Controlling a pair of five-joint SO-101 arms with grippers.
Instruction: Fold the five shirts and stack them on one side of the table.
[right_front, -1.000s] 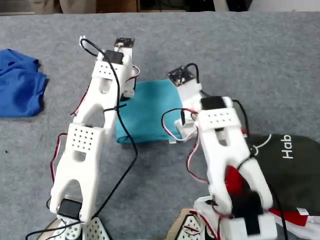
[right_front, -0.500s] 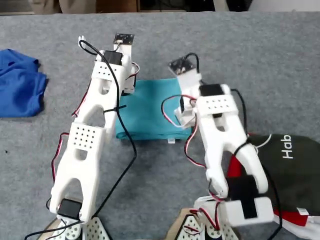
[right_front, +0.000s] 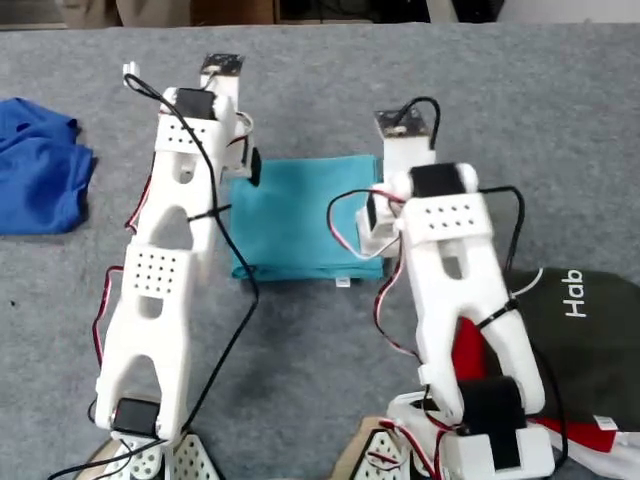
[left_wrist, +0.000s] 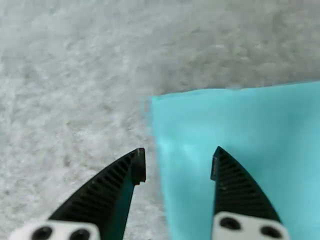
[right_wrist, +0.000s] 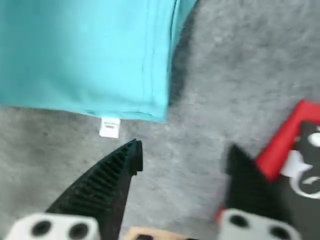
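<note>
Now: both grippers wide beside the folded teal shirt

The teal shirt (right_front: 300, 220) lies folded flat in the middle of the grey surface (right_front: 520, 100), between the two arms. The left gripper (left_wrist: 178, 165) hangs wide open with its jaws straddling the shirt's side edge near a corner. The right gripper (right_wrist: 185, 157) is also spread wide, over bare surface just beside the shirt's hem and its small white tag (right_wrist: 109, 126), with red cloth (right_wrist: 282, 142) close by. A crumpled blue shirt (right_front: 40, 165) sits at the far left edge and a black shirt (right_front: 590, 340) at the near right.
</note>
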